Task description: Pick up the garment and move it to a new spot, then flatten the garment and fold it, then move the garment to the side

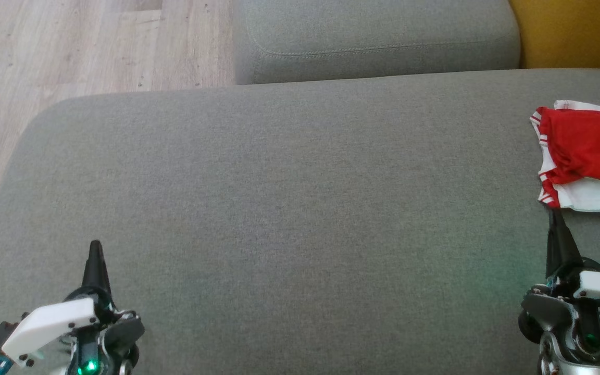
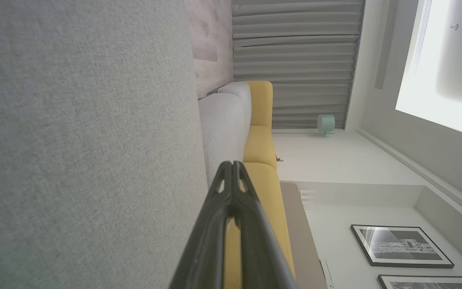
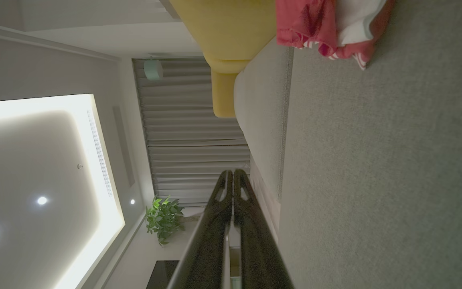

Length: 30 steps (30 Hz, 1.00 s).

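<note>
Far right on grey cushion (image 1: 279,182), red garment (image 1: 586,146) cut off

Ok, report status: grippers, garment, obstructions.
Left gripper shut, empty, over the grey cushion. Right gripper shut, empty, just short of the garment. Garment red and white, rumpled, at the cushion's right end. Nothing between.

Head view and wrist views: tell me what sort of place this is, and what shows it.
Most likely a home living room. A wide grey sofa takes up the foreground, pleated curtains hang along one wall, and framed pictures hang on another.
</note>
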Motion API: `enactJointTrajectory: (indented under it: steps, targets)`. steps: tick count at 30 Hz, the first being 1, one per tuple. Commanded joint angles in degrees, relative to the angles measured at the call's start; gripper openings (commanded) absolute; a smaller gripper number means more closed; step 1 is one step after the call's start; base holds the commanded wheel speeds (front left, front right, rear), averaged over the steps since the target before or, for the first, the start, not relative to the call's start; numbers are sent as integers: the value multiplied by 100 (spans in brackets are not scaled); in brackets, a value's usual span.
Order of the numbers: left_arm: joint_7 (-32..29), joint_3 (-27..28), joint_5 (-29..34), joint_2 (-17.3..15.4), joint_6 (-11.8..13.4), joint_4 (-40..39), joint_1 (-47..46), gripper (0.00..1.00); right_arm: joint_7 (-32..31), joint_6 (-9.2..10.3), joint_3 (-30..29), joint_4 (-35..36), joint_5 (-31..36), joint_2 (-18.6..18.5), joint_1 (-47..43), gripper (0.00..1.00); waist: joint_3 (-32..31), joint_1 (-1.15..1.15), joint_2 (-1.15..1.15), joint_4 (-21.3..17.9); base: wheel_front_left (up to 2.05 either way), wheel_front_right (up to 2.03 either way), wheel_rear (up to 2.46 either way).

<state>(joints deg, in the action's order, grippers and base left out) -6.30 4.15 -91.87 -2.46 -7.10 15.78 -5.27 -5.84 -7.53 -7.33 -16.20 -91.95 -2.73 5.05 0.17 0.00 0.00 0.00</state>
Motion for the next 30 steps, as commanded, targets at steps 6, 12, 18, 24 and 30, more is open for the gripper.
enactJointTrajectory:
  steps: [6, 12, 18, 24, 30]
  targets:
    - [-19, 237, -29, -42, -38, -172, -92, 0, -40, 4, 112, 219, -47, -40, 111, 0, 1, 0, 0, 0, 0, 0, 0]
    - [-19, 237, -29, -42, -38, -172, -92, 0, -42, 4, 109, 219, -44, -38, 111, 0, 1, 0, 0, 0, 0, 0, 0]
    - [-18, 237, -30, -42, -38, -172, -92, 0, -45, 4, 106, 219, -42, -36, 111, 0, 1, 0, 0, 0, 0, 0, 0]
    - [-18, 237, -30, -42, -38, -172, -92, 0, -47, 4, 103, 219, -39, -34, 112, 0, 1, 0, 0, 0, 0, 0, 0]
    - [-18, 237, -30, -42, -38, -172, -92, 0, -49, 4, 101, 219, -37, -32, 112, 0, 1, 0, 0, 0, 0, 0, 0]
